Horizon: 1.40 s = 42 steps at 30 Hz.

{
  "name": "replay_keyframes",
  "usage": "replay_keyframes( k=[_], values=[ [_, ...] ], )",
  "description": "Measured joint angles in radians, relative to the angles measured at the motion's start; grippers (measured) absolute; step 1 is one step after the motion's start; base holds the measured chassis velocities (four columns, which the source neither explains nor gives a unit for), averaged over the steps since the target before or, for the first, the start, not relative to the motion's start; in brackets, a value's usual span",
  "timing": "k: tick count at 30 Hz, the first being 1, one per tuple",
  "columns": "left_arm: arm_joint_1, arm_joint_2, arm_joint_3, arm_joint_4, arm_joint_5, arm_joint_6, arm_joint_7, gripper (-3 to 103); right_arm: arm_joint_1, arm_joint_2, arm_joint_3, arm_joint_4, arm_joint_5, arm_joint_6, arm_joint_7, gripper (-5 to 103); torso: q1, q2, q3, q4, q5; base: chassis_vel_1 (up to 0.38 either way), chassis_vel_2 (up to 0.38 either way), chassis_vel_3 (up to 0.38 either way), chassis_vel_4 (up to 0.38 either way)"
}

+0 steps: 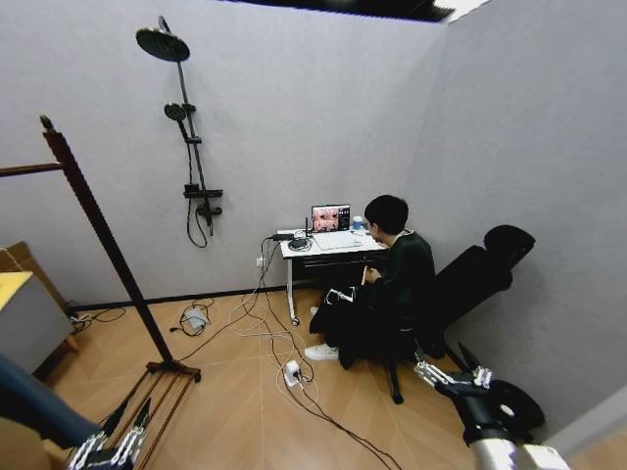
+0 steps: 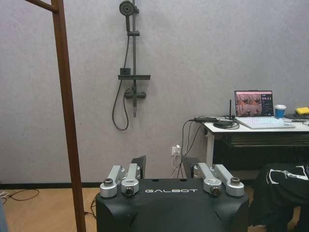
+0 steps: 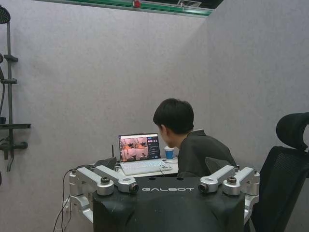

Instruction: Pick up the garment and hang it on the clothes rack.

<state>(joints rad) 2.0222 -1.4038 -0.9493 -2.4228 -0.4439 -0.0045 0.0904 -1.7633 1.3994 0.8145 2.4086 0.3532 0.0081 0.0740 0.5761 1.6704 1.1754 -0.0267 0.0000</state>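
The clothes rack (image 1: pixel 103 245) stands at the left, dark reddish-brown wood, with a knob-topped upright, a bar running off the left edge and a slatted base (image 1: pixel 157 392) on the floor. In the left wrist view its upright (image 2: pixel 67 121) rises just beyond my left gripper (image 2: pixel 164 166), which is open and holds nothing. That left gripper (image 1: pixel 108 448) is low at the bottom left. A dark blue-green shape (image 1: pixel 39 401) lies beside it; I cannot tell whether it is the garment. My right gripper (image 1: pixel 453 372) (image 3: pixel 161 166) is low at the right, open and holding nothing.
A person sits at a white desk (image 1: pixel 313 250) with a laptop (image 1: pixel 331 217), against the far wall. A black office chair (image 1: pixel 480 274) stands at the right. Cables and a power strip (image 1: pixel 292 372) cross the wooden floor. A shower fixture (image 1: pixel 191 147) hangs on the wall, and a grey box (image 1: pixel 24 318) sits at the left.
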Motion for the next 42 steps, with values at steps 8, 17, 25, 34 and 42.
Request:
replay_keyframes(
  k=[8,17,25,34,42],
  values=[
    [0.000,0.000,0.000,0.000,0.000,0.000,0.000,46,0.000,0.000,0.000,0.000,0.000,0.000,0.000,100,-0.001,0.000,0.000,0.0000,0.0003,0.181,-0.179,-0.199,0.174],
    [0.000,0.000,0.000,0.000,0.000,0.000,0.000,46,0.000,0.000,0.000,0.000,0.000,0.000,0.000,100,-0.004,-0.005,-0.003,-0.0002,0.0004,0.066,-0.015,-0.093,0.060],
    [0.000,0.000,0.000,0.000,0.000,0.000,0.000,46,0.000,0.000,0.000,0.000,0.000,0.000,0.000,100,-0.013,-0.026,-0.013,0.0001,-0.0001,0.004,0.066,0.098,0.021],
    [0.000,0.000,0.000,0.000,0.000,0.000,0.000,46,0.000,0.000,0.000,0.000,0.000,0.000,0.000,100,-0.019,-0.035,-0.016,0.0004,-0.0001,0.066,0.042,0.041,0.062],
    [0.000,0.000,0.000,0.000,0.000,0.000,0.000,46,0.000,0.000,0.000,0.000,0.000,0.000,0.000,100,-0.019,-0.035,-0.016,-0.0002,0.0000,0.000,0.000,0.000,0.000]
  ],
)
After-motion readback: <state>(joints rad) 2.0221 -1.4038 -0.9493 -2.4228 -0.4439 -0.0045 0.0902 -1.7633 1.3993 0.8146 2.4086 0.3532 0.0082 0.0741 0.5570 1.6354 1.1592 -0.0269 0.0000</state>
